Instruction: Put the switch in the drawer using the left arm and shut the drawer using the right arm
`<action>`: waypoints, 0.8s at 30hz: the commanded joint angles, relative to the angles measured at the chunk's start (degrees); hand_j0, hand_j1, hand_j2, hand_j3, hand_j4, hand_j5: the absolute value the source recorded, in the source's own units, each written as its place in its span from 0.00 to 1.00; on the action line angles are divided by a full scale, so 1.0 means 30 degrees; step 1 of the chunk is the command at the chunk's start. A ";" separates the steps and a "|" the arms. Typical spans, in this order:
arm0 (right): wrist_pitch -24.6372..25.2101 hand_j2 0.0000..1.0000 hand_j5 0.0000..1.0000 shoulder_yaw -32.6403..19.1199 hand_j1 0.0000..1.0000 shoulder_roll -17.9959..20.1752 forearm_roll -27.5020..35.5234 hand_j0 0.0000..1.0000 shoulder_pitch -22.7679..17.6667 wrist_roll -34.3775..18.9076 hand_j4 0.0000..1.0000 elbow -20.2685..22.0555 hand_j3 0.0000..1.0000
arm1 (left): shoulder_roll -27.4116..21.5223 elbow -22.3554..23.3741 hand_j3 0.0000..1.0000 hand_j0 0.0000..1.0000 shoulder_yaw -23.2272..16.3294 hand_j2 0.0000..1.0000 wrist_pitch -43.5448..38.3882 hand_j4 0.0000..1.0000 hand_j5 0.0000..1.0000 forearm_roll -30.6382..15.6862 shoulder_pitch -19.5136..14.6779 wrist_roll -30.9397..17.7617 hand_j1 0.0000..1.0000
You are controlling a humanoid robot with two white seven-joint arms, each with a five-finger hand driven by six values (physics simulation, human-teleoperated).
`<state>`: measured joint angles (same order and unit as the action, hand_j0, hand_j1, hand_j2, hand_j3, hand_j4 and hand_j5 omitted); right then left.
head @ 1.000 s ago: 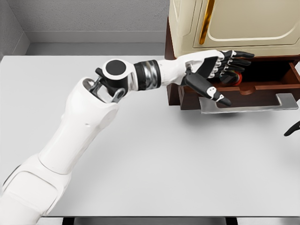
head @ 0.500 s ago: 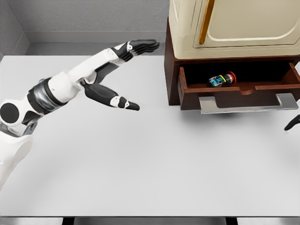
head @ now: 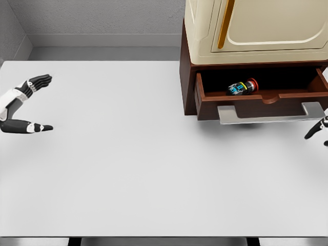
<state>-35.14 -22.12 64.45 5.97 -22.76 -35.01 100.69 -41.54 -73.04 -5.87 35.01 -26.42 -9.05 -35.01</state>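
Note:
A small switch [head: 242,87] with a red cap and black body lies inside the open brown drawer [head: 233,99], which has a grey handle [head: 271,114] across its front. At the picture's far left edge my left hand [head: 40,104] is open, fingers spread, holding nothing and far from the drawer. Only a few dark fingertips of my right hand [head: 318,130] show at the right edge, just below the handle's right end.
The drawer belongs to a cabinet with a cream upper door [head: 256,25] and a gold handle [head: 226,23], standing at the back right of the white table [head: 133,169]. A grey wall runs behind.
My left hand has drawn back from the drawer to the far left edge, leaving the switch inside. The right fingertips have crept slightly upward into view.

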 commanded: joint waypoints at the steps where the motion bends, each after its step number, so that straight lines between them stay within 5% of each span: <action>1: 0.0047 0.60 0.60 0.0637 0.60 0.0078 -0.0057 0.60 0.0000 0.0005 0.60 -0.0046 0.60 | 0.0078 0.0354 1.00 1.00 0.0052 1.00 -0.0004 1.00 1.00 -0.0069 0.0000 0.0004 1.00; 24: 0.0047 0.60 0.60 0.2219 0.60 0.0078 -0.0643 0.60 0.2109 0.0005 0.60 -0.0749 0.60 | 0.0635 0.0383 1.00 1.00 0.0052 1.00 -0.0004 1.00 1.00 -0.0040 0.0000 0.0004 1.00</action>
<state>-35.11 -15.59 64.61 3.82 -16.35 -35.09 98.69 -39.62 -71.86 -5.72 35.10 -26.08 -9.05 -35.01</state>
